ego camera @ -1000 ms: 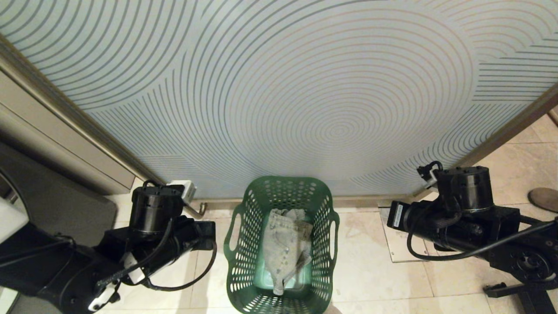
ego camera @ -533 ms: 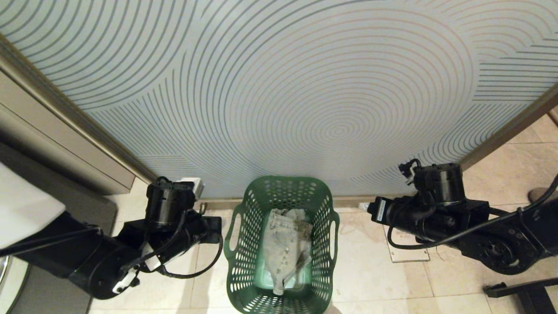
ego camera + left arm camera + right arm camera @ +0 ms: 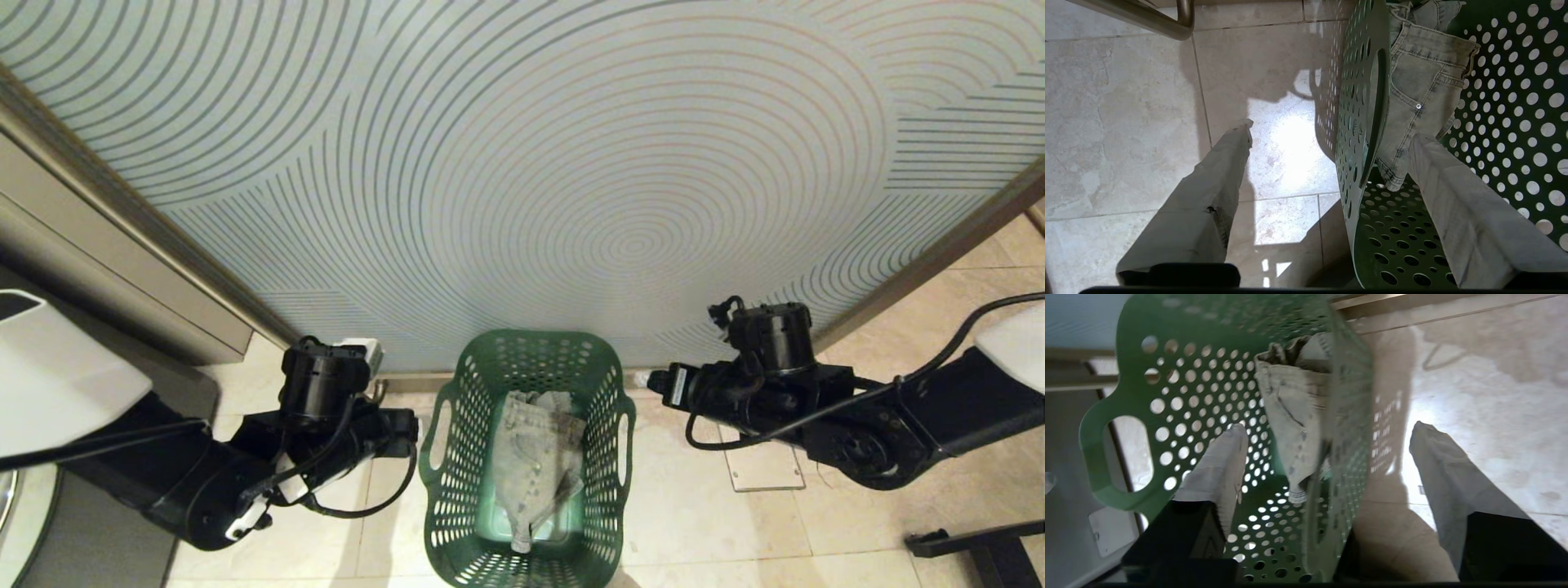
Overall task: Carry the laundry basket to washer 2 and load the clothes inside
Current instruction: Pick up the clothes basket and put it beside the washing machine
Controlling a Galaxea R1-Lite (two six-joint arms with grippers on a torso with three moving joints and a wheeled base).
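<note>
No brand, label or legible writing shows anywhere in these views; a small white tag on the right arm is too small to read.

On the left, the left gripper (image 3: 1331, 134) hangs with its fingers (image 3: 1216, 179) spread wide and clamped on nothing. In the left wrist view the near wall of the laundry basket (image 3: 526, 457) stands between the two fingers, one finger over the floor tiles (image 3: 1126, 122) outside, the other over the inside of the basket; whether either finger touches the plastic is hard to tell.

In the middle, the green perforated basket stands on the tiled floor right against the foot of a frosted glass panel (image 3: 522, 163) patterned with concentric arcs. The clothes (image 3: 535, 461), pale washed denim, lie crumpled along its bottom.

On the right, the right gripper (image 3: 1327, 428) is likewise spread wide and holds nothing. The opposite basket wall runs between its fingers (image 3: 1220, 465), one inside above the denim, the other outside over the floor. The slot handle (image 3: 1128, 453) of the far wall shows beyond.
</note>
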